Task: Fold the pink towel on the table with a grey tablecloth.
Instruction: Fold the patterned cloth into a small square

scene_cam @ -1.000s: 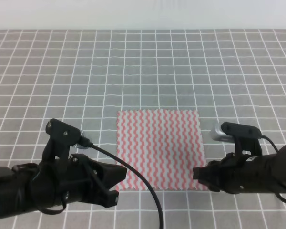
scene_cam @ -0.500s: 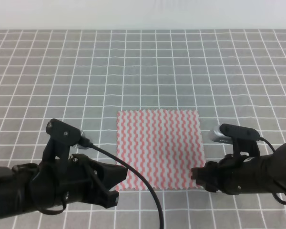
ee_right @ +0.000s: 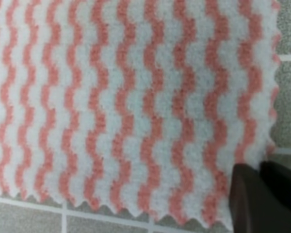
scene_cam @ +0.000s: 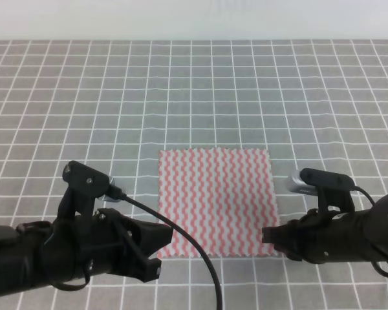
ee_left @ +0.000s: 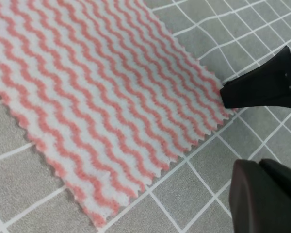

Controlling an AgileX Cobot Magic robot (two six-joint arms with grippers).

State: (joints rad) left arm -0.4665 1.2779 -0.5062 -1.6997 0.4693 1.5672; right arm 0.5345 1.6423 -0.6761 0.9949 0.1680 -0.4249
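The pink towel (scene_cam: pixel 216 201) is laid flat on the grey-clothed desk (scene_cam: pixel 194 97). Its near corners are flanked by both grippers (left (scene_cam: pixel 156 248), right (scene_cam: pixel 269 236)); finger state cannot be told.

A plain pale wall (scene_cam: pixel 194 18) is seen along the far edge of the scene. Soft, even light is cast throughout; no floor, window or other furniture is shown.

Pink towel (scene_cam: pixel 215 201) flat, unfolded on the grey gridded tablecloth (scene_cam: pixel 194 97).
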